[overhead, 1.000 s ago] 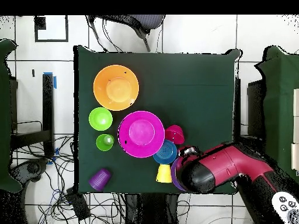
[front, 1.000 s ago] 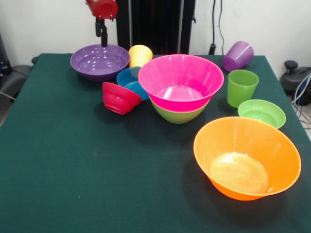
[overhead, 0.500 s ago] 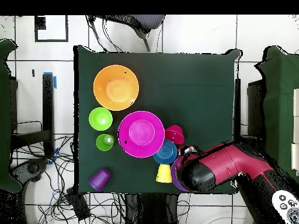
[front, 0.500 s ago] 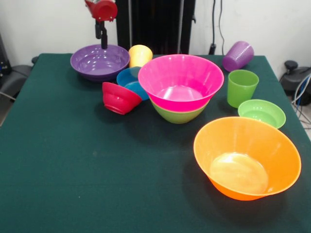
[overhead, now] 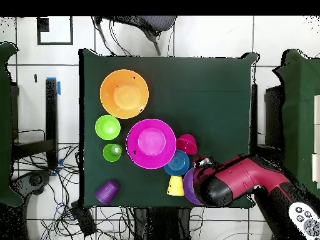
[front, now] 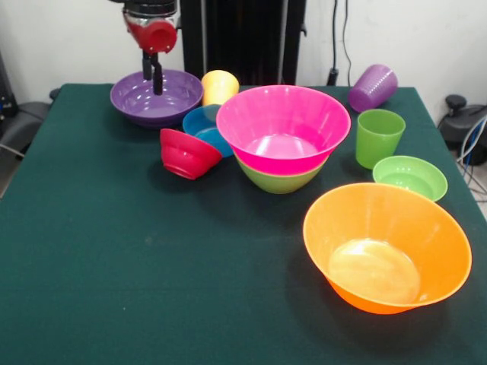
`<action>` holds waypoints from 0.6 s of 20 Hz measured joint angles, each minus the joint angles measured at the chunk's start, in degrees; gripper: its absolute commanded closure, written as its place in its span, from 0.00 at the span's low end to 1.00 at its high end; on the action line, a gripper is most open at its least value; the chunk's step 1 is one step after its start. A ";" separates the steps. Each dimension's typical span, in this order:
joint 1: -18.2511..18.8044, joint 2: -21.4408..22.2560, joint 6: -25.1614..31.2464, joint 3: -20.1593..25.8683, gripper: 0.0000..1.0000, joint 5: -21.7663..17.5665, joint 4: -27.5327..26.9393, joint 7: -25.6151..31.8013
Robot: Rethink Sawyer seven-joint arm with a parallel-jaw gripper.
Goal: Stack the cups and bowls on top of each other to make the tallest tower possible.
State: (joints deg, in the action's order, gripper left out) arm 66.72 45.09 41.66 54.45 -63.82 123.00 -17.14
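My gripper [front: 151, 76] hangs over the far part of the medium purple bowl [front: 176, 97], its two dark fingers fully open and empty, tips still above the rim. In the overhead view the red arm [overhead: 232, 181] hides most of that bowl. The tower is the large pink bowl [front: 283, 125] nested in the medium green bowl [front: 278, 181]. The small blue bowl [front: 202, 125] and red bowl [front: 186, 154] lie tilted to its left. The yellow-orange cup [front: 219, 86] sits behind the blue bowl. The green cup [front: 378, 137] stands upright. The purple cup [front: 373, 87] lies on its side.
The large orange bowl [front: 386, 247] sits at the near right, with the small light green bowl [front: 410, 176] behind it. A black pedestal [front: 243, 38] stands behind the table. Cables hang at the right edge [front: 468, 129].
The gripper has come down above the purple bowl, but its fingers are still above the rim, and it shifted slightly left. The bowls and cups have not moved.
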 measured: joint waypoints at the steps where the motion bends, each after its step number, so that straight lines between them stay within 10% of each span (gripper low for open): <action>1: 0.12 -0.34 -0.13 -0.28 0.00 -0.50 0.00 0.00; 12: 0.81 -3.81 -0.38 -2.91 0.00 -4.64 -0.25 0.00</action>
State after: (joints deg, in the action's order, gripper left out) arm 67.53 41.28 41.28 51.54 -68.46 122.76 -17.14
